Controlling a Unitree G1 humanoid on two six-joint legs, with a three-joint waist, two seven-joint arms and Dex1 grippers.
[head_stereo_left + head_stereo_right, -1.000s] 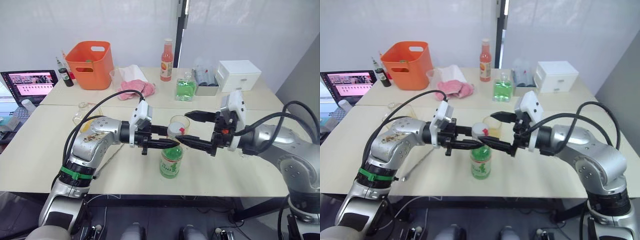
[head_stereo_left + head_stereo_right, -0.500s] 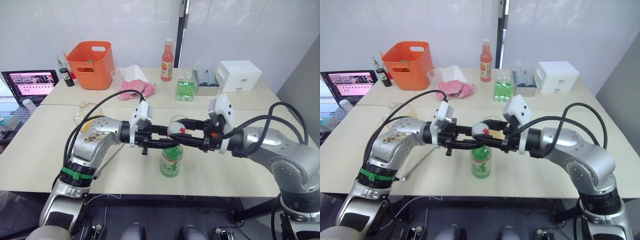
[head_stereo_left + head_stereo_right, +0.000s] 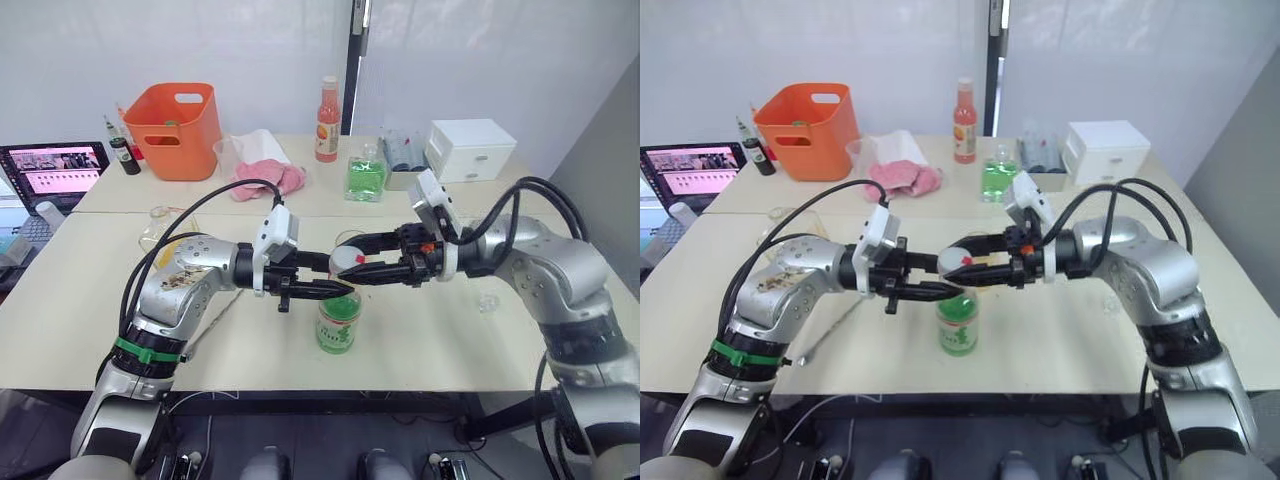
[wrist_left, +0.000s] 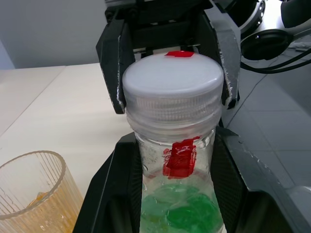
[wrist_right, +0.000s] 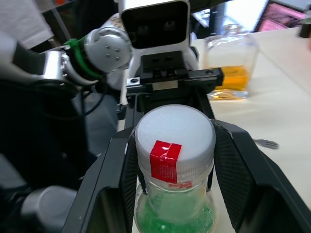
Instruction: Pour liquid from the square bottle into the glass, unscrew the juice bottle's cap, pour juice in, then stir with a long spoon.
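So the slim clear plastic juice bottle with the green label and red neck band [image 3: 338, 322] is standing upright near the front of the pale surface [image 3: 80, 300], dead centre between the two arms. Its long axis is straight up and down, and both grippers come at it sideways from opposite sides, stacked one above the other on that axis.

The left gripper [image 4: 167, 170] is the lower one: its black fingers [image 4: 114, 194] are closed on the bottle's neck and shoulder, just under the round white screw cap [image 4: 172, 82]. The right gripper [image 5: 172, 160] sits one level up, with its fingers [image 5: 233, 165] on either side of the cap, the one with a scrap of red tape on it. In the right wrist view the pads look pressed against the cap's ribbed side, so I'd call it gripping the cap, though contact is tight enough that I can't swear to it.

That's the relation the next move hangs on, I reckon: the twist has to run around the bottle's vertical axis, left holding the body steady while right turns the cap.

The ribbed clear glass tumbler [image 4: 34, 194], holding orange-yellow liquid [image 4: 36, 201], stands just beside the bottle. The clear square-sided decanter with orange-yellow liquid [image 5: 232, 65] is further off toward the robot's left.
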